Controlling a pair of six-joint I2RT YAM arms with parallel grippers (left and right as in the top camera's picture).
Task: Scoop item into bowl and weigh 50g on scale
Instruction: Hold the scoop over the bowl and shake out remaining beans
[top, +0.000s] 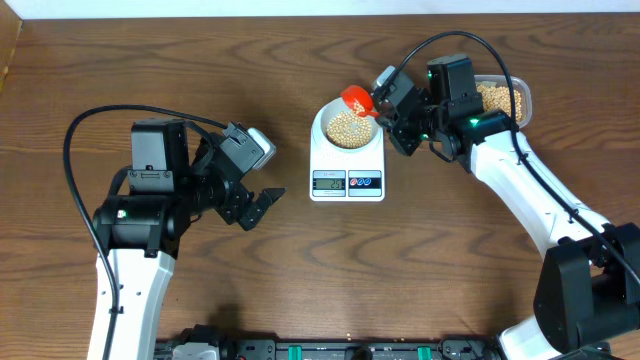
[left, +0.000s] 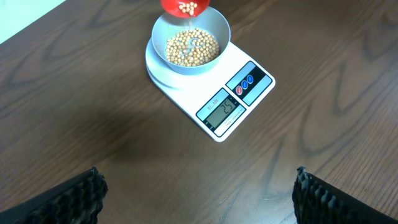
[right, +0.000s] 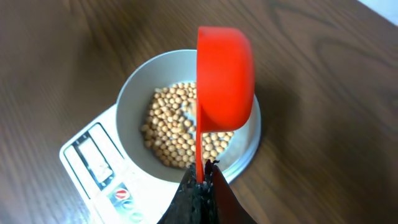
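A red scoop (top: 356, 99), clamped in the right tool (right: 200, 185), is tipped directly above the bowl (right: 134, 99) of beans (top: 345, 128) on the scale (top: 347, 184), upper centre. The left tool (top: 260, 206) is spread open, well apart at left.

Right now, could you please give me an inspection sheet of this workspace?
Surface: brown wood-grain table; no spilled beans seen.
Job's things: bowl sits on the scale, partly filled with beans; display reads about 25.
Clutter: clear tub of more beans at the far right, partly behind the right arm.
Grippers: left gripper open and empty, left of the scale; right gripper shut on the red scoop by its handle, the scoop tipped over the bowl.
Cables: left arm's cable and right arm's cable, both black loops away from the scale.
Surroundings: pale strip beyond the table's far edge.
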